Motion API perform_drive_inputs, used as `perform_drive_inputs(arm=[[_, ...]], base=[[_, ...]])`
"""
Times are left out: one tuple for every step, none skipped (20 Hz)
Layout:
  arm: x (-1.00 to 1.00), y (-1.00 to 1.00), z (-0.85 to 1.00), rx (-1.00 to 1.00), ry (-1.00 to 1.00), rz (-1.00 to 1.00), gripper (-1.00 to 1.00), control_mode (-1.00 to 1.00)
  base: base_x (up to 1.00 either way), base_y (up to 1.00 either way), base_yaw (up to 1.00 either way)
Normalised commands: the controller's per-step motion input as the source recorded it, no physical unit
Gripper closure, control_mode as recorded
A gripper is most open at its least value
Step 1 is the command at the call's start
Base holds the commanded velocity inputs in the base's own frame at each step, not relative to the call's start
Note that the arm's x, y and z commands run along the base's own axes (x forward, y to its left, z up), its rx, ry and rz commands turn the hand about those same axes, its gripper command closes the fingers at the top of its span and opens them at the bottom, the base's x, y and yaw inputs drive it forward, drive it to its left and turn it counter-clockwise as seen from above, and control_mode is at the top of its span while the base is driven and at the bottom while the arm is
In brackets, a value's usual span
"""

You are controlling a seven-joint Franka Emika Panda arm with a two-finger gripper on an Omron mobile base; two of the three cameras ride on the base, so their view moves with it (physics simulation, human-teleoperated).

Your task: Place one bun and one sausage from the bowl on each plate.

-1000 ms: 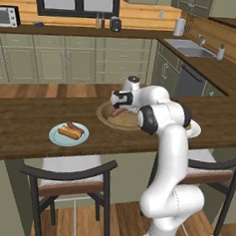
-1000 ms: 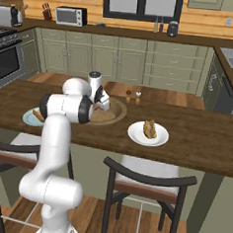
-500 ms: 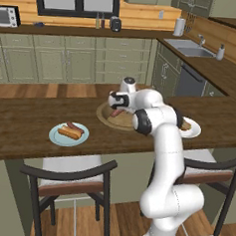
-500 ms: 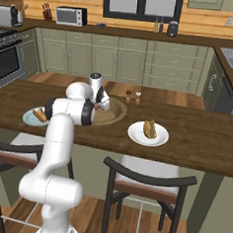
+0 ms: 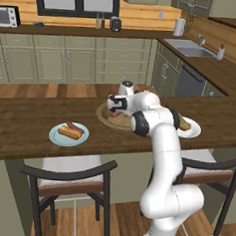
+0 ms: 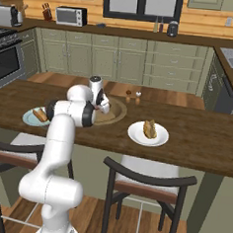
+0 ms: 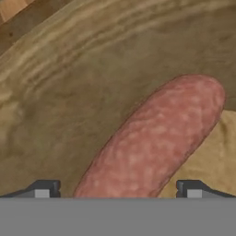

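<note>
Arm has dropped lower into bowl since earlier frame. Gripper spread wide, nothing held, tips either side of sausage running toward 1 o'clock; bowl rim at 11.

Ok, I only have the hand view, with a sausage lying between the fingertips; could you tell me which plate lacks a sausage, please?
Observer: The white plate holds just a bun and no sausage.
Operator: Thank you. And how does the other plate look?
Observer: The light blue plate carries a bun and a sausage side by side.
Operator: Is anything standing close to the bowl?
Observer: Two small shakers stand on the counter just beyond the bowl.
</note>
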Motion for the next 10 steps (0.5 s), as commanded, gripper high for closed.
perform_drive_inputs(arm=[[-0.49, -0.04, -0.76, -0.03, 0.17, 0.0, 1.0, -1.0], [-0.86, -0.28, -0.91, -0.05, 0.15, 0.0, 1.0, -1.0], [-1.0, -0.58, -0.91, 0.0, 0.15, 0.0, 1.0, -1.0], [-1.0, -0.63, -0.87, 0.0, 0.15, 0.0, 1.0, -1.0], [-1.0, -0.67, -0.85, 0.0, 0.15, 0.0, 1.0, -1.0], [-1.0, -0.73, -0.83, 0.0, 0.15, 0.0, 1.0, -1.0], [-1.0, -0.7, -0.85, 0.0, 0.17, 0.0, 1.0, -1.0], [-1.0, -0.59, -0.85, 0.0, 0.18, -0.01, 1.0, -1.0], [-1.0, -0.58, -0.84, 0.0, 0.16, -0.02, 1.0, -1.0], [-1.0, -0.52, -0.71, 0.0, 0.14, -0.03, 1.0, -1.0]], base=[[0.0, 0.0, 0.0], [0.0, 0.0, 0.0], [0.0, 0.0, 0.0], [0.0, 0.0, 0.0], [0.0, 0.0, 0.0], [0.0, 0.0, 0.0], [0.0, 0.0, 0.0], [0.0, 0.0, 0.0], [0.0, 0.0, 0.0], [0.0, 0.0, 0.0]])
